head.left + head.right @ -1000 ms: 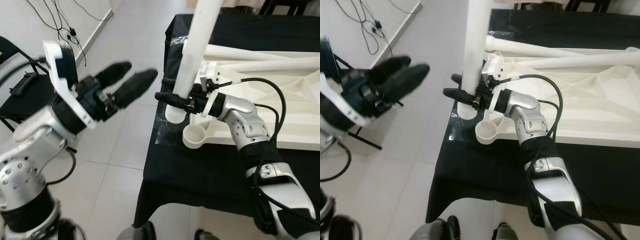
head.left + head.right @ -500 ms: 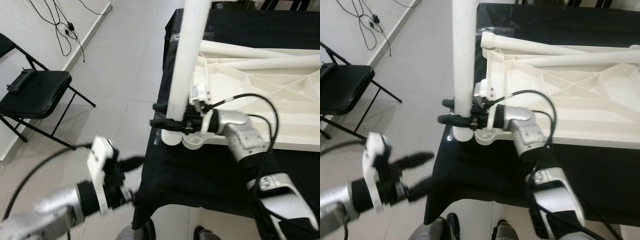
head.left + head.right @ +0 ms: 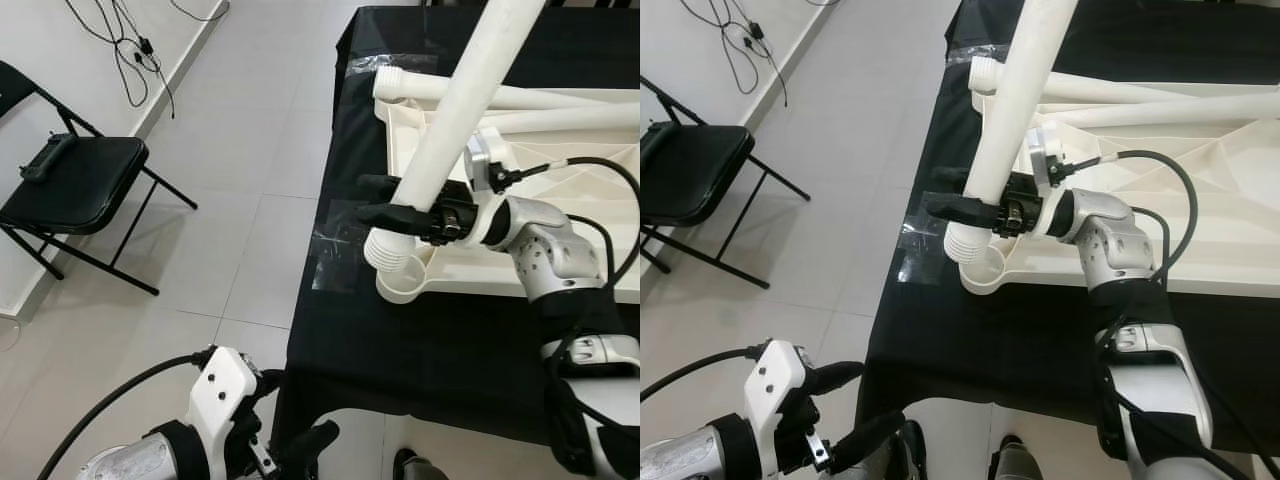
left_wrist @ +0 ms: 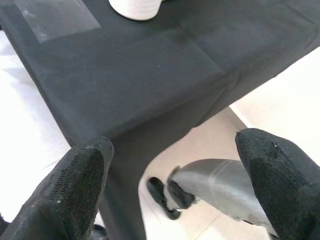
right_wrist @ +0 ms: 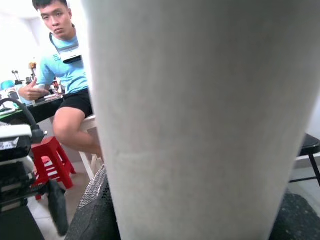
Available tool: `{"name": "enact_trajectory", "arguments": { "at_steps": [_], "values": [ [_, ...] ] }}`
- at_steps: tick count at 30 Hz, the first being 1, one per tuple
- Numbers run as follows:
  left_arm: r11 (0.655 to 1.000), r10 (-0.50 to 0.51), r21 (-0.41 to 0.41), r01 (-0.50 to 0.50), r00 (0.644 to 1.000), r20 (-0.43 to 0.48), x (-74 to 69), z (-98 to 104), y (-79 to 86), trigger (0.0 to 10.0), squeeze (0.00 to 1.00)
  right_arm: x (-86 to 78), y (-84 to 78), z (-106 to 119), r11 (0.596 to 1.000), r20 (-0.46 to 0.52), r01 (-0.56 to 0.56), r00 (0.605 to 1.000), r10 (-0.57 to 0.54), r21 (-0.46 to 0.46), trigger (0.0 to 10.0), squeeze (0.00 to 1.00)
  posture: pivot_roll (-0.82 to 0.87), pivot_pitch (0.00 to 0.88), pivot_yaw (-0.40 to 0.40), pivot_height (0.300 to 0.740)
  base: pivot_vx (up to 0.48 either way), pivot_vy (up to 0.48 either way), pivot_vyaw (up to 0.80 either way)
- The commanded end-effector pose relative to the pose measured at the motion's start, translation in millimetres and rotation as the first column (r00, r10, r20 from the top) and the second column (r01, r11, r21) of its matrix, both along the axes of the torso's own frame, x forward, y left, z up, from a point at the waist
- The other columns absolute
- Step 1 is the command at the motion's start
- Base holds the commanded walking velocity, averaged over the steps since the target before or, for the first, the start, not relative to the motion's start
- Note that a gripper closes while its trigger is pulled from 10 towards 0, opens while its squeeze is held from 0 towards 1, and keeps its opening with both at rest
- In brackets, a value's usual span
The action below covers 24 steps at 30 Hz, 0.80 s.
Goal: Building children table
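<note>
Right gripper (image 3: 385,212): is being clenched around the white table leg (image 3: 455,115), centre frame.
Leg: is being tilted, threaded end seemingly just above the corner socket (image 3: 402,283).
Advice: is best uprighted before threading.
Left gripper (image 4: 165,185): is being held spread, lower left.

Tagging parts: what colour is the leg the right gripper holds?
White: the table leg in the right gripper, clearest in the left eye view.

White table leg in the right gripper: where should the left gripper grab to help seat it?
Probably the smooth shaft of the table leg, above the right gripper, coming from the robot's left. The threaded end sits tilted over the corner socket and must stay free. The left gripper hangs low, open.
</note>
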<state>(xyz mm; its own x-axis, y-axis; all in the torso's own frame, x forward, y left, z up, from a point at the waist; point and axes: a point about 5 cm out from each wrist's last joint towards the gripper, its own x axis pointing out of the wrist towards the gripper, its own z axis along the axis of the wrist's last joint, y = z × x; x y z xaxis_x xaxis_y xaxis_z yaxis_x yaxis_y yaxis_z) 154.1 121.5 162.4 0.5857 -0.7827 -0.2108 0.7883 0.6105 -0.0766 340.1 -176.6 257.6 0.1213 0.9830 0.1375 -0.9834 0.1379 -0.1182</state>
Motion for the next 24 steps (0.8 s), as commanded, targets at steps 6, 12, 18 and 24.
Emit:
{"name": "enact_trajectory", "arguments": {
  "at_steps": [6, 12, 18, 24],
  "values": [
    [0.999, 0.014, 0.037, -0.015, 1.0, 0.02, -2.5, -6.5, 1.1, 10.0, 0.0, -8.7, 5.3, -31.0, 0.987, -0.006, -0.019, 1.0, 0.018, -0.157, 10.0, 0.0, 0.07, 0.321, 0.096, 0.74, 0.0, 0.0, 0.0],
    [0.999, 0.012, 0.041, -0.013, 0.999, 0.031, -2.3, -7.0, -0.2, 10.0, 0.0, -7.3, 10.3, -39.7, 0.981, 0.009, 0.013, 1.0, -0.011, -0.196, 10.0, 0.0, 0.07, 0.325, 0.099, 0.74, 0.0, 0.0, 0.0],
    [0.999, 0.009, 0.047, -0.011, 0.999, 0.053, -2.4, -8.0, -0.6, 10.0, 0.0, -6.8, 15.3, -51.1, 0.942, 0.077, 0.052, 0.997, -0.028, -0.332, 10.0, 0.0, 0.07, 0.332, 0.098, 0.74, 0.0, 0.0, 0.0],
    [0.999, 0.009, 0.048, -0.012, 0.998, 0.06, -2.4, -8.5, -0.8, 10.0, 0.0, -14.3, 20.6, -59.5, 0.892, 0.146, 0.037, 0.989, 0.033, -0.45, 10.0, 0.0, 0.07, 0.336, 0.091, 0.74, 0.0, 0.0, 0.0]
  ]
}}
